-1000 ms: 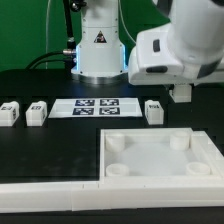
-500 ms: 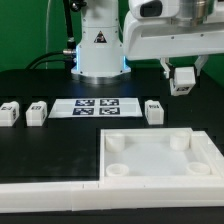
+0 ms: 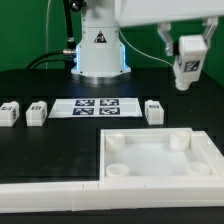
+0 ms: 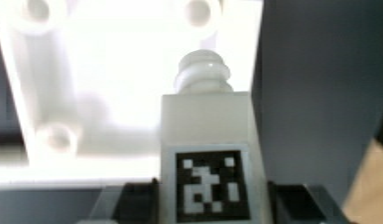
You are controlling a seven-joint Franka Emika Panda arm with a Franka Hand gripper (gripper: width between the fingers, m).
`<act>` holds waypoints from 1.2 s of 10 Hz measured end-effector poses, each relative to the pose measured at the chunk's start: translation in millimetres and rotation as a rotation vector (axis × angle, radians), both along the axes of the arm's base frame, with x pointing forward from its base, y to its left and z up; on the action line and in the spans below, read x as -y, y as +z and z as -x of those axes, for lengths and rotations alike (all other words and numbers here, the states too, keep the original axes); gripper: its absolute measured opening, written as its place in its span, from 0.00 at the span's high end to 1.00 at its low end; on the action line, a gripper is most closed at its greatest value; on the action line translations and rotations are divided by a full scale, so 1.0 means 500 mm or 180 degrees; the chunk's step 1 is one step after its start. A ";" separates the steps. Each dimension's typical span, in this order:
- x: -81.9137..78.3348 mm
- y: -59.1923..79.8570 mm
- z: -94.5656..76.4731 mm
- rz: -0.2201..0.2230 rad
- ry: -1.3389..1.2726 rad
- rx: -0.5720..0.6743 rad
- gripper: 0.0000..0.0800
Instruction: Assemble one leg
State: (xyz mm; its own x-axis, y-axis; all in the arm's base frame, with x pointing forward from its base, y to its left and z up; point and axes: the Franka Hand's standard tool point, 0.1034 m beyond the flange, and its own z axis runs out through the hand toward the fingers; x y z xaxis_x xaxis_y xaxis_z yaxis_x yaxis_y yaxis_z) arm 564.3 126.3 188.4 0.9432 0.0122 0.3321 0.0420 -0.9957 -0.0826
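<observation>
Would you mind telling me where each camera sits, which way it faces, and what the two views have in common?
Exterior view: off the arm, facing the robot base across the table, looking slightly down over the white panel, marker board and loose legs; the gripper shows, clamping the held leg.
Wrist view: on the wrist, looking down along the held leg onto the white panel; only the fingers show.
Shared: the held leg and the white panel.

leg (image 3: pixel 188 63) aloft over panel (image 3: pixel 150 166), marker board (image 3: pixel 97 107) behind panel
</observation>
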 end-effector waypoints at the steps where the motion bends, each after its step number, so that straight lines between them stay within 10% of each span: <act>1: -0.006 -0.007 0.009 -0.0093 -0.0003 0.0323 0.64; 4: -0.026 -0.014 0.020 -0.0292 -0.0017 0.0979 0.64; 8: 0.048 -0.041 -0.063 0.0127 0.0368 0.1029 0.64; 12: 0.073 -0.067 -0.082 0.0149 0.0349 0.0980 0.64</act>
